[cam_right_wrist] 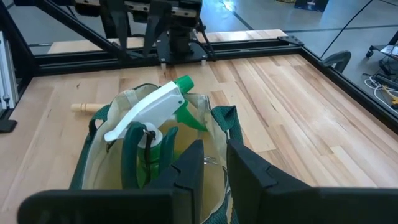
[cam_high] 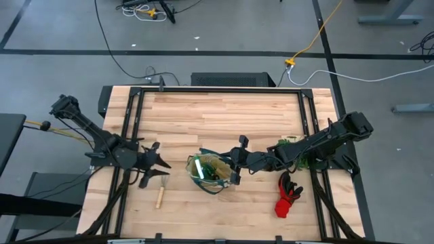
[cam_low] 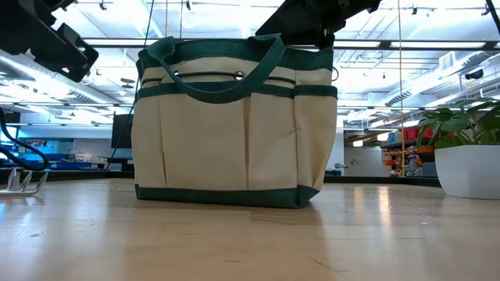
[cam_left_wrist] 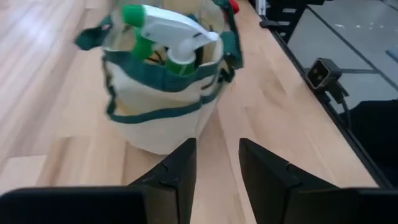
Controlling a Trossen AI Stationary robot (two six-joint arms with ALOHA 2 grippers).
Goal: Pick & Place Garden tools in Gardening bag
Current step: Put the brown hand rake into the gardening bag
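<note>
At the gardening bag's (cam_high: 211, 173) rim, the right gripper (cam_high: 237, 167) holds the bag between its fingers.

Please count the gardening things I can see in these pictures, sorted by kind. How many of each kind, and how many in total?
Gardening bag: 1
Spray bottle, standing inside the bag: 1
Wooden-handled rake, lying on the table: 1
Red-black gloves, one pile on the table: 1
Total: 4
Anything deeper inside the bag cannot be made out.
</note>
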